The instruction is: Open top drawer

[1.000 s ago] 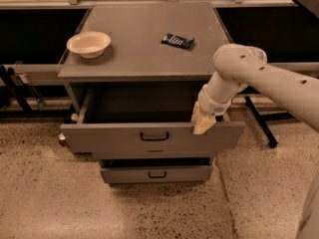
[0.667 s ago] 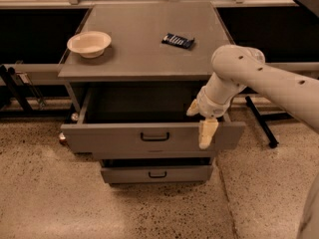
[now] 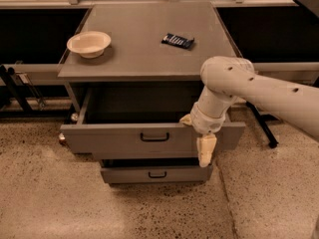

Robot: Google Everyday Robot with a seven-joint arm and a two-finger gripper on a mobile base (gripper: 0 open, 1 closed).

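The gripper [image 3: 196, 141] is held at the pulled-out top drawer's [image 3: 114, 139] front, fingers spread apart; the black handle [image 3: 154, 137] is seen just beside it.

Smooth cream plastic end effector [image 3: 203, 146] at the right of the matt grey top drawer [image 3: 114, 139].

The white robot arm [image 3: 279, 93] is cut off by the right edge. The cream gripper [image 3: 202, 141], at the front rim of the open grey top drawer [image 3: 114, 139], covers part of that front. The drawer's interior is in shadow. Print on the small dark packet [image 3: 178, 40] is illegible.
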